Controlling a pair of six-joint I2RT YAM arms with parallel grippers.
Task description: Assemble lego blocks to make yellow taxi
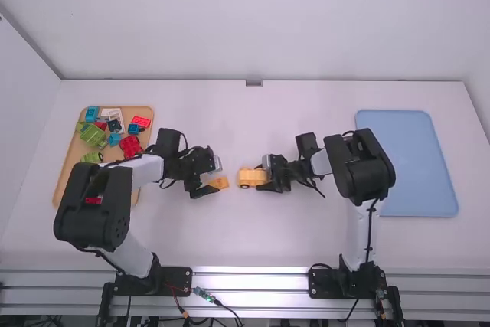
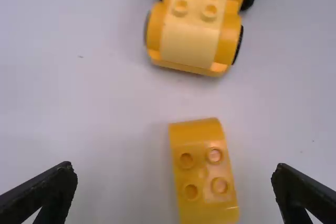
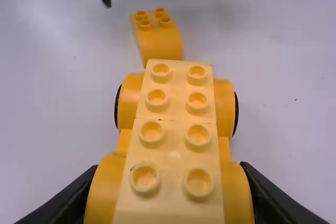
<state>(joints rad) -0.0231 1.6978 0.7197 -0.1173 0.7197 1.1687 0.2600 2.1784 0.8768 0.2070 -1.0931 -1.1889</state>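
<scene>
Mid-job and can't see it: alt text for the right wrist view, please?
The right gripper grips a yellow brick-built car, studs facing the camera. Beyond the car, a separate yellow block with four studs and a curved side lies on the table, near the open left gripper.

High view: the camera sits above and behind the left arm (image 1: 92, 204) and right arm (image 1: 364, 166), faces forward and down, and takes in the table (image 1: 298, 243) from farthest off. Left wrist view: close range, directed down at the loose yellow block (image 2: 203, 171), with the yellow car body (image 2: 194, 32) beyond. Right wrist view: closer to the car body, directed down along its studded top towards the block. The wrist cameras face roughly opposite ways; both share these two pieces.
</scene>
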